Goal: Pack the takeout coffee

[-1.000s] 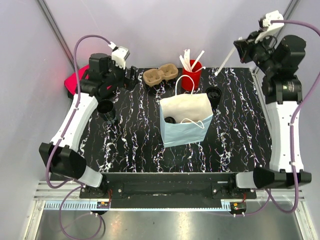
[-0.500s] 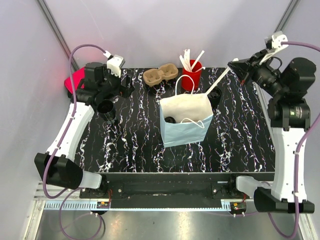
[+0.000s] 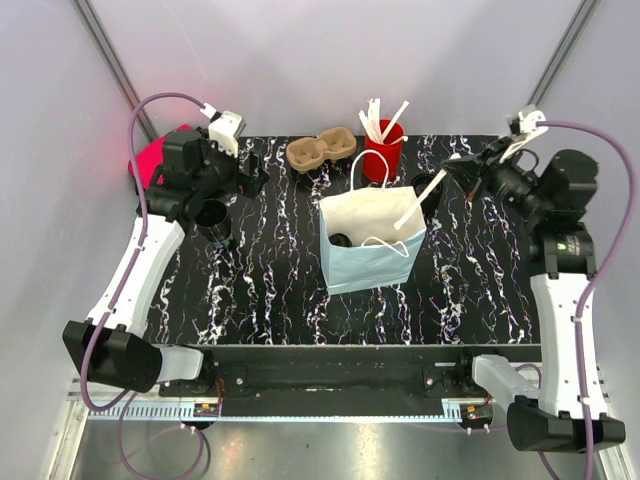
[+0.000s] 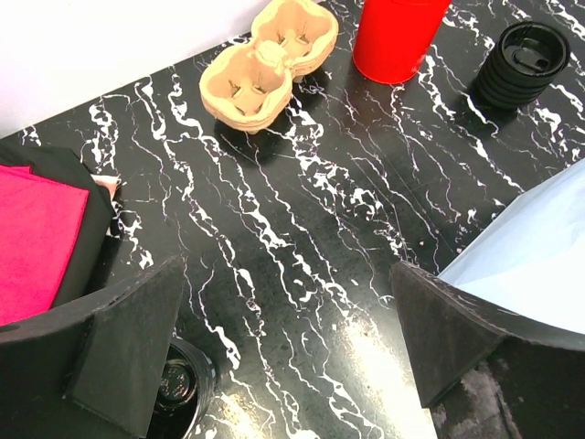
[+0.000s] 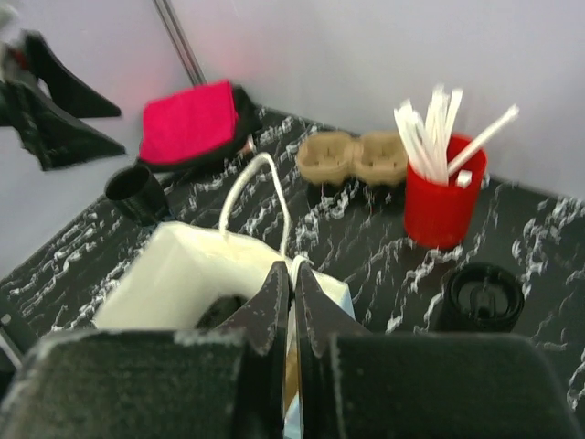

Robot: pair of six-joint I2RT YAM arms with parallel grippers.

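Observation:
A dark, round thing lies low inside the pale blue paper bag. It looks like the takeout coffee, mostly hidden by the bag's wall; in the right wrist view it is a dark patch. My right gripper is shut on a white stirrer, which slants down over the bag's open mouth. In the right wrist view the right gripper's tips appear below the top of the bag's handle. My left gripper stands wide open over bare table, holding nothing; its own view shows the left gripper beside a lidless black cup.
A red cup of white stirrers and a cardboard cup carrier stand at the back. A ribbed black stack topped by a lid sits right of the bag. The lidless black cup is at the left, a pink cloth behind it.
My right arm has swung down and to the left, carrying the stirrer from high at the back right to over the bag. My left arm has pulled back a little toward the far left.

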